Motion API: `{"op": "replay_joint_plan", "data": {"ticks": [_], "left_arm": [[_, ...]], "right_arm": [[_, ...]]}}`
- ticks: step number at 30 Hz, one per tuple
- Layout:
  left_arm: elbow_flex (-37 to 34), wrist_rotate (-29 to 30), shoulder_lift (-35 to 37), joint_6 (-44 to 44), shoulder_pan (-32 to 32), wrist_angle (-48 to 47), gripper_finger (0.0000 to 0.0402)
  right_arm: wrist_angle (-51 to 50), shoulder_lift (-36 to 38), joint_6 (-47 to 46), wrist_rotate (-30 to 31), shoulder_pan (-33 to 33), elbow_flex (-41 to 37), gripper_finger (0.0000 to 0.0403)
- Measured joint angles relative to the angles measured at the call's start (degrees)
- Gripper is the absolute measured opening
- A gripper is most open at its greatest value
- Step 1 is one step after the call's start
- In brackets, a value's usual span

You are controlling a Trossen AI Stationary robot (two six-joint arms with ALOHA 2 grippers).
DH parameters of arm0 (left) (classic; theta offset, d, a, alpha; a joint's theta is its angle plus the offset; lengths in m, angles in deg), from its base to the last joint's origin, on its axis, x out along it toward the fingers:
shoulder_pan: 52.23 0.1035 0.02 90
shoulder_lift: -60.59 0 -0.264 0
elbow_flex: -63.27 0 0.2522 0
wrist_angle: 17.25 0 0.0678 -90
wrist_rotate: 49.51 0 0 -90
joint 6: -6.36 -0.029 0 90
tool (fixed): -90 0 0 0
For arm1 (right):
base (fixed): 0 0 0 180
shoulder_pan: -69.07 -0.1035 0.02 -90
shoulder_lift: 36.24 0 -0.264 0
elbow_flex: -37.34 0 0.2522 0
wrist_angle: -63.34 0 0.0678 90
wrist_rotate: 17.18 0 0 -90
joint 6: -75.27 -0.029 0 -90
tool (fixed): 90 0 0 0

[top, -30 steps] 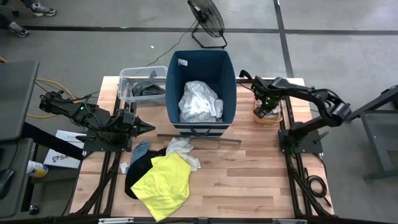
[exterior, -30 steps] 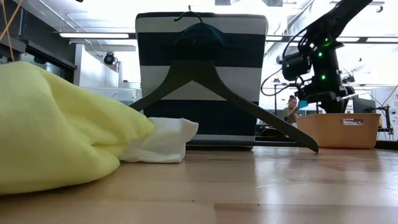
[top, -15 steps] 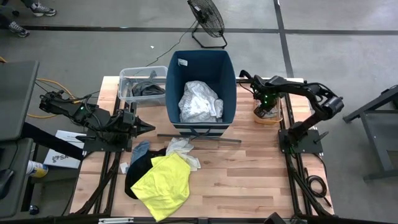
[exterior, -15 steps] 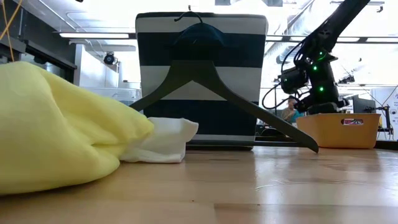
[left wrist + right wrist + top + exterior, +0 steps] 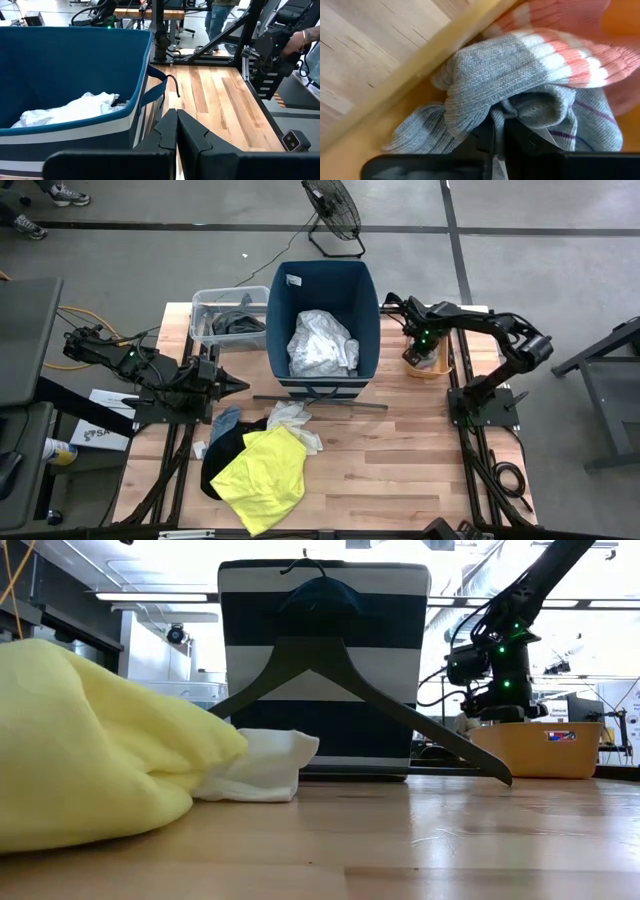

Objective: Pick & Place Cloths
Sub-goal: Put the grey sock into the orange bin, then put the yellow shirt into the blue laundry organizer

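My right gripper [image 5: 421,352] reaches down into the small orange tub [image 5: 540,750] at the table's far right, shut on a grey sock [image 5: 485,75] that has pink and white bands. A pink piece [image 5: 560,20] lies beside the sock in the tub. My left gripper [image 5: 240,386] waits shut, left of the tall dark-blue bin [image 5: 372,310], which holds a large white garment [image 5: 322,345]. A neon-yellow shirt [image 5: 262,470], black clothes [image 5: 222,450], a white piece [image 5: 292,420] and a blue piece [image 5: 226,420] lie heaped on the table's near left. My right gripper pinches a bunched fold of the grey sock [image 5: 530,107] between its two fingers [image 5: 485,137], coming from above and pointing down into the tub. The sock lies crumpled on the tub's floor against its wall. The fingers themselves hide the exact place of contact.
A clear plastic box [image 5: 210,315] with dark-grey clothes [image 5: 236,324] stands left of the bin. A dark hanger [image 5: 330,670] leans against the bin's near side. Bare wood spreads over the near right of the table [image 5: 400,460]. A fan [image 5: 332,210] stands on the floor beyond.
My right gripper has gone down into the orange tub and a little toward the bin, onto the socks. The tub has slid slightly toward the bin.
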Motion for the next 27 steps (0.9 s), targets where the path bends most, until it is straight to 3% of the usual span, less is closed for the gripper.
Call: {"op": "replay_joint_plan", "data": {"ticks": [8, 14, 21, 27], "left_arm": [[0.0, 0.0, 0.0, -0.02, 0.01, 0.0, 0.0], [0.0, -0.02, 0.0, -0.02, -0.01, 0.02, 0.0], [0.0, -0.02, 0.0, -0.01, 0.0, 0.02, 0.0], [0.0, -0.02, 0.0, -0.01, 0.0, 0.02, 0.0]], "right_arm": [[-0.02, -0.02, -1.45, 1.72, -0.02, -0.02, 0.0071], [-0.55, 1.31, -5.15, 1.8, -0.02, -0.04, 0.0138], [-2.19, 6.23, -7.76, -1.17, -0.02, -0.07, 0.0218], [-3.39, 13.03, -11.57, -1.38, -0.02, -0.07, 0.0247]]}}
